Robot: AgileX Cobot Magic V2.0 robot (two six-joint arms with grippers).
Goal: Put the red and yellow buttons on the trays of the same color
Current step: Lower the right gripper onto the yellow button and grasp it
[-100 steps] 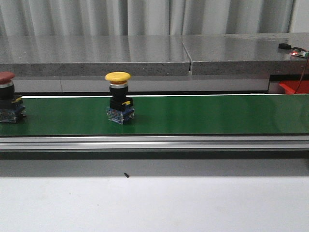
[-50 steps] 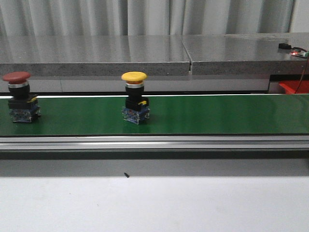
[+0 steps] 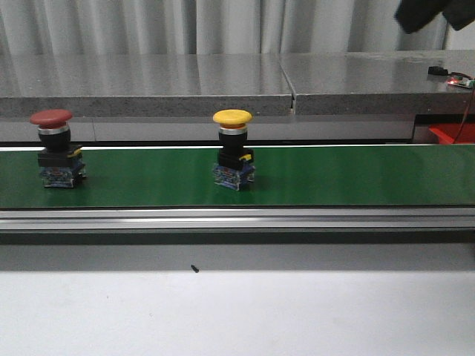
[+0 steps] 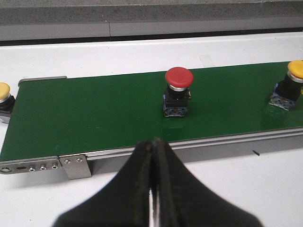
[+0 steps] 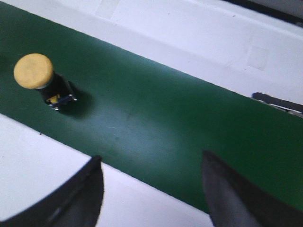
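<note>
Two buttons, red button [image 3: 52,149] and yellow button [image 3: 233,150], ride green belt [image 3: 334,174].

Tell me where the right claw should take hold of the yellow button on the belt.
Probably from above, closing on the black body under the cap of the yellow button. It stands upright on the green conveyor belt, and its domed mushroom cap is wider than the body, so it should stop the button slipping out. The right claw is already open.
</note>
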